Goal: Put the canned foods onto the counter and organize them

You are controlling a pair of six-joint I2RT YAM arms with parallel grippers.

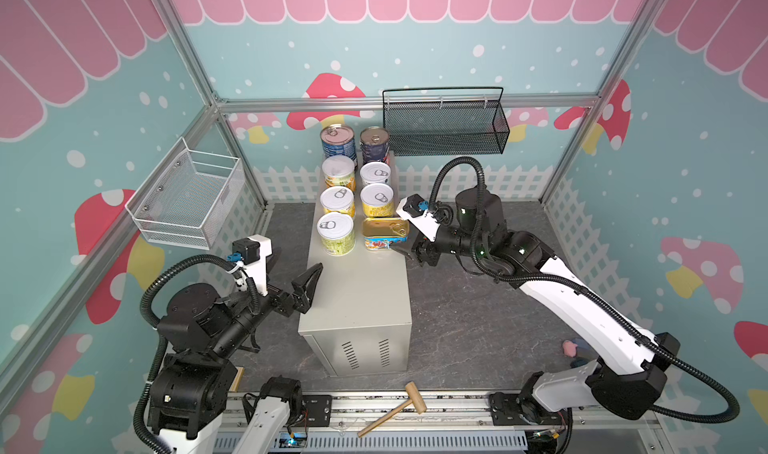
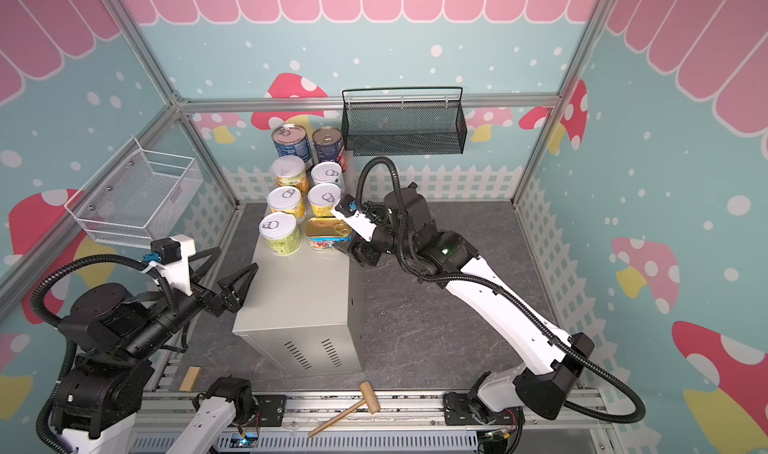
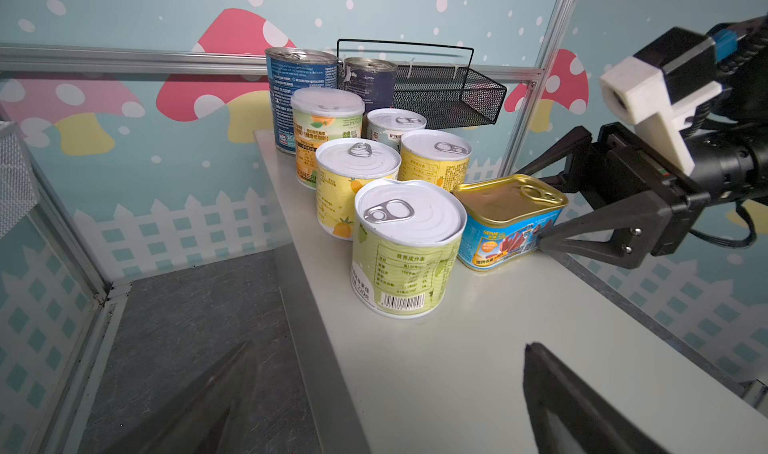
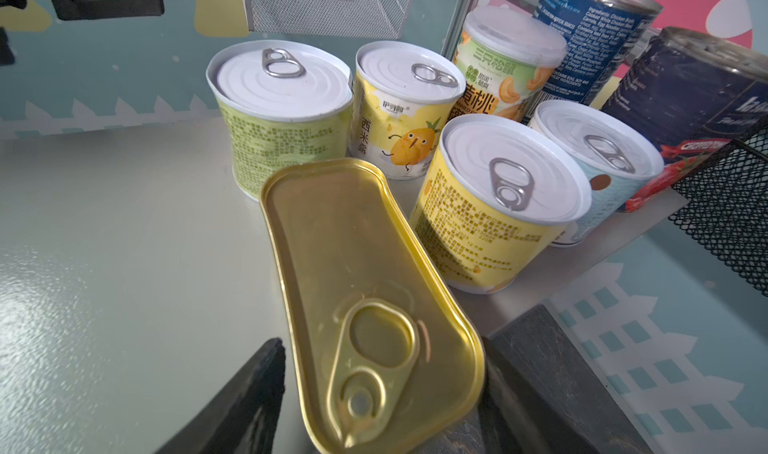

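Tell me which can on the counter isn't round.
The flat gold tin at the group's near end: rounded-rectangular and low, while the seven other cans are upright cylinders.

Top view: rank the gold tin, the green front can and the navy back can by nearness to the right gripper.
1. Gold tin, straddled by the right gripper.
2. Green front can, left of the tin, same row.
3. Navy back can, at the counter's far end.

Gold tin (image 3: 509,219) reads SPAM; a yellow can (image 4: 399,119) reads 西米露.
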